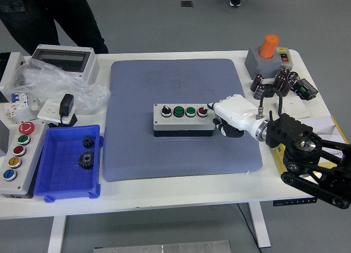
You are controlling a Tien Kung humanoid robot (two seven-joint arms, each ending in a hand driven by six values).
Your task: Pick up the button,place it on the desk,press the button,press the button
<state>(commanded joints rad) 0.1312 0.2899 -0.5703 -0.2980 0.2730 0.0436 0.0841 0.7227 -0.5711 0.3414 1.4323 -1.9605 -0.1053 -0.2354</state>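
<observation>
A grey button box (183, 119) with a black knob, two green buttons and a red button (202, 111) lies on the blue-grey mat (175, 94). My right hand (229, 114), white with black fingertips, rests against the box's right end. Its fingers are curled and one fingertip sits at the red button. It holds nothing. My left arm is out of view.
A second grey box (19, 150) with several coloured buttons lies at the left edge. A blue bin (69, 164) holds two black gears. A grey block with an orange knob (267, 55) and several small parts stand at back right. A person stands at the far left.
</observation>
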